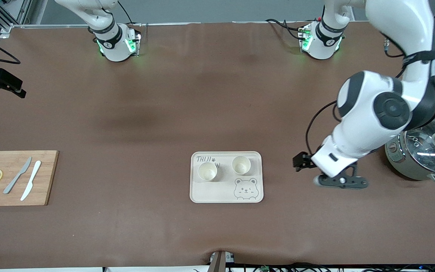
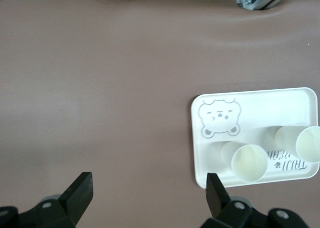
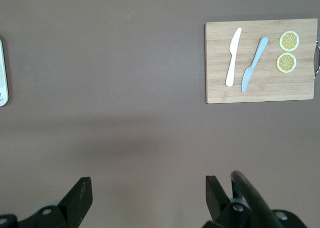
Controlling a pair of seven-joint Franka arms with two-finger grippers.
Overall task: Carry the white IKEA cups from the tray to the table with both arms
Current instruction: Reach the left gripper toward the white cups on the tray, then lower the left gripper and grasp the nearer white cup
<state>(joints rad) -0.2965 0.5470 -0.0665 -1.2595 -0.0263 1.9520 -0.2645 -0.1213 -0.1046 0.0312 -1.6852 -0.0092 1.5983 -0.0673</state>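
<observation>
Two white IKEA cups (image 1: 207, 171) (image 1: 241, 164) are standing upright side by side on the bear tray (image 1: 226, 196) at the table's (image 1: 164, 105) middle. Left hand (image 2: 147, 198) is hovering wide open and empty between tray and pot (image 1: 425, 153). Right hand (image 3: 147, 198) is waiting, fingers spread, empty, over bare table.
</observation>
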